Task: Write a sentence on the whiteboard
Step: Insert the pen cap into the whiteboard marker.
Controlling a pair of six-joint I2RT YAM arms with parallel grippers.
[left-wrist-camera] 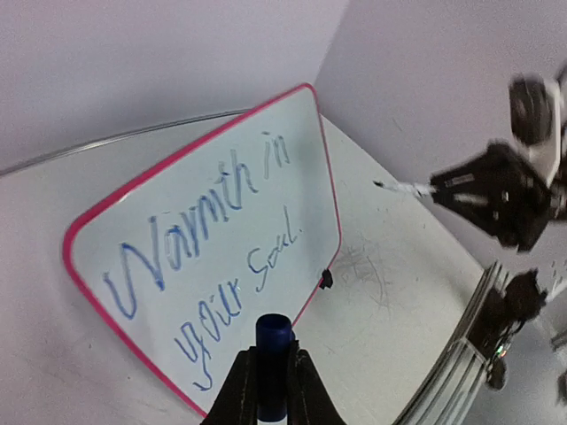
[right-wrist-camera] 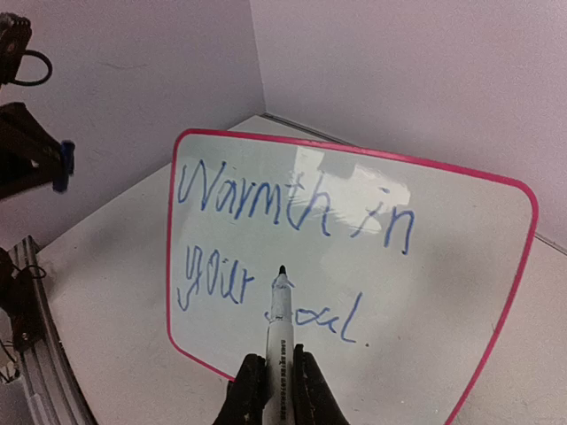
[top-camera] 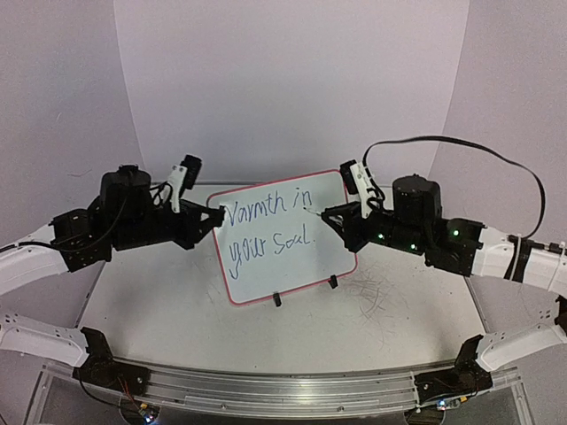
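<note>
The whiteboard (top-camera: 292,266) bearing the sentence (top-camera: 266,226) was propped on the surface (top-camera: 177,301) between the left end effector (top-camera: 217,215), clamped on a blue cap (left-wrist-camera: 273,350), and the right end effector (top-camera: 326,214), clamped on a marker (right-wrist-camera: 280,328).

- The left arm (top-camera: 124,221) is extended inward from the left. The left gripper (top-camera: 215,215) is clamped on a blue cap (left-wrist-camera: 273,338).
- The right arm (top-camera: 425,228) is extended inward from the right. The right gripper (top-camera: 328,214) is clamped on a marker (right-wrist-camera: 280,310), its tip pointed left.
</note>
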